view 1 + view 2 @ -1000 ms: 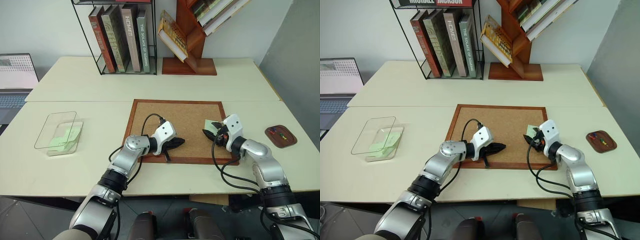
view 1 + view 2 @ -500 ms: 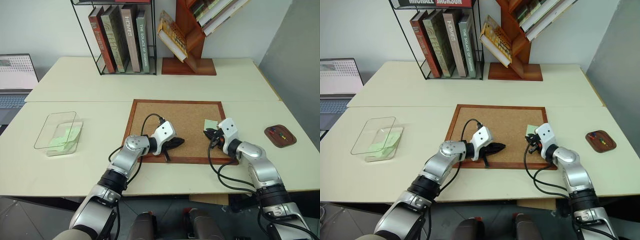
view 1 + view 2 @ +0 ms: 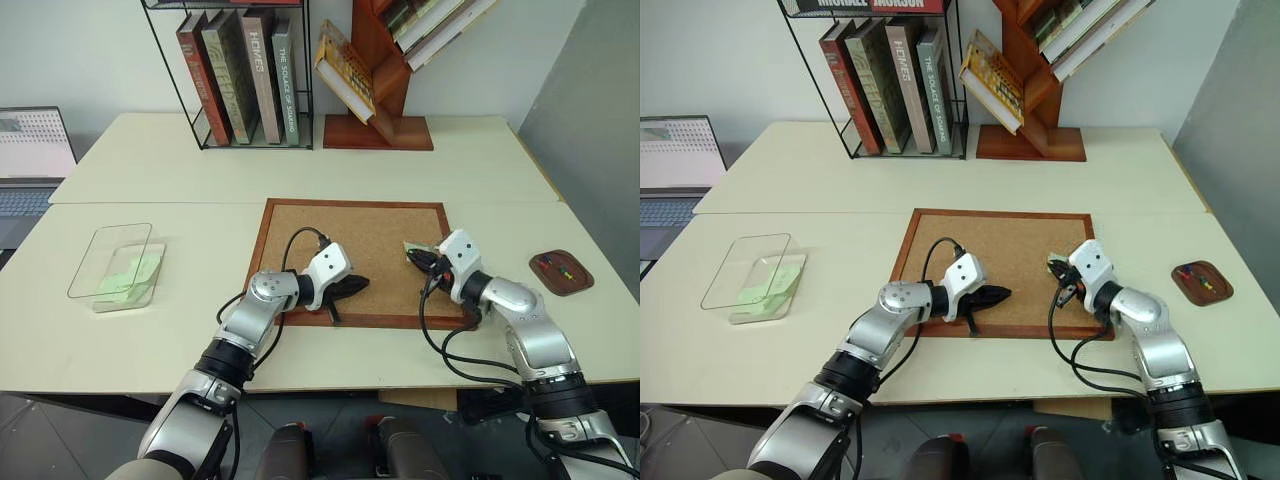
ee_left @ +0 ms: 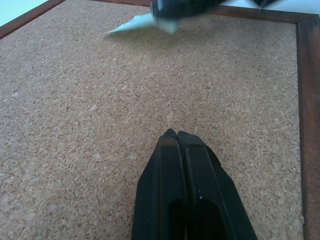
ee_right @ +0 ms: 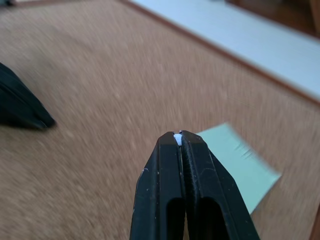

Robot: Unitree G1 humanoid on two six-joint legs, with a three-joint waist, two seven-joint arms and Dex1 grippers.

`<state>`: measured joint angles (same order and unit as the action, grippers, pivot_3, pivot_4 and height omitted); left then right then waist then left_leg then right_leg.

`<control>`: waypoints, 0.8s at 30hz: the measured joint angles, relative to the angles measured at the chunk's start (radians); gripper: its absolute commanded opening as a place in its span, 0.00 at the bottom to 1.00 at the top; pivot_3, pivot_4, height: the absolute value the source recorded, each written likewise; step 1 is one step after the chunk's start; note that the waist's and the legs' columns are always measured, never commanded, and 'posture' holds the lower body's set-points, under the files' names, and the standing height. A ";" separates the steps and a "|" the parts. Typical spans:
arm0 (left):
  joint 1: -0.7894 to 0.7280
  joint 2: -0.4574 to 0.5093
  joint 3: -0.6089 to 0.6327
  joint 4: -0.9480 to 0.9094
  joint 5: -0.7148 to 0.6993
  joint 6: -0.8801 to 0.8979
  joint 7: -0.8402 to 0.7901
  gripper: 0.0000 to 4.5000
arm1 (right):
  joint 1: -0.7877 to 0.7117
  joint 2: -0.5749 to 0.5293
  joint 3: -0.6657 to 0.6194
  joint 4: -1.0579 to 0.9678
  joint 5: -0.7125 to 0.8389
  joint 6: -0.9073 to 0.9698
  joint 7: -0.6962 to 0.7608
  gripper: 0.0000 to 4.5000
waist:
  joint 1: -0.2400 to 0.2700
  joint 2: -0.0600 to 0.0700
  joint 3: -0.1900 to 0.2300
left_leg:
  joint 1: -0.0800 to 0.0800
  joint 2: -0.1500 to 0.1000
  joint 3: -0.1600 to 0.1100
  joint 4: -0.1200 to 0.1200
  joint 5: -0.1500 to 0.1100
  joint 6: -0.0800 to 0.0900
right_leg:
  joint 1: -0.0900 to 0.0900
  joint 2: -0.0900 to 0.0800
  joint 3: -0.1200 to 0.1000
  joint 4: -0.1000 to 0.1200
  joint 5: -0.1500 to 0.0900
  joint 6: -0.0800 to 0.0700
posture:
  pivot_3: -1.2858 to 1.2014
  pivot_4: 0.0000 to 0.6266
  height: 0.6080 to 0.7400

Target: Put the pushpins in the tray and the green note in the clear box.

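A big flat corkboard with a reddish wood frame (image 3: 355, 262) lies in the middle of the pale cream table (image 3: 200, 330).

The right gripper (image 5: 179, 137) is over the right side of the corkboard. Its two black fingers are pressed tight together, and a tiny white bit sticks out at their tips. I cannot tell for sure what the white bit is. A small pale green paper note (image 5: 239, 165) is right by those fingertips. In the left wrist view, one end of the note looks lifted off the cork beside the right gripper. I cannot tell if the fingers pinch the note itself.

The left gripper (image 4: 176, 135) is low over the near left part of the corkboard. Its fingers are squeezed closed with nothing between them.

The clear plastic box with low walls (image 3: 112, 262) sits far off on the left of the table, and some pale green paper lies inside it. The small dark reddish-brown dish (image 3: 561, 271) sits far off on the right. Tiny pins with coloured heads (image 3: 555, 266) lie in the dish.

A black wire rack of books (image 3: 245, 75) stands at the back of the table.
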<state>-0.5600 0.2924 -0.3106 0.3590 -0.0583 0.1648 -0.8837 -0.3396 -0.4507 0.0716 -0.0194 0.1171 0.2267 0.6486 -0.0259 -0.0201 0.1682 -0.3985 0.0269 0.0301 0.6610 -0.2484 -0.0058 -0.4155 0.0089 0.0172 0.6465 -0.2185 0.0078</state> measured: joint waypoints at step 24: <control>-0.018 0.067 0.064 -0.082 -0.045 0.009 -0.052 0.52 | 0.006 -0.070 0.020 -0.126 -0.015 -0.005 0.075 0.00 | -0.001 -0.005 0.004 | -0.004 0.000 0.002 -0.001 0.000 0.000 | -0.005 0.001 0.001 0.000 0.000 0.000 | 0.52 0.24 1.00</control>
<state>-0.5775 0.3597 -0.2464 0.2771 -0.1030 0.1742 -0.9353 -0.3340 -0.5209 0.0913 -0.1452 0.1017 0.2220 0.7239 -0.0265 -0.0247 0.1721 -0.4022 0.0272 0.0318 0.6596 -0.2485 -0.0059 -0.4206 0.0094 0.0178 0.6468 -0.2184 0.0079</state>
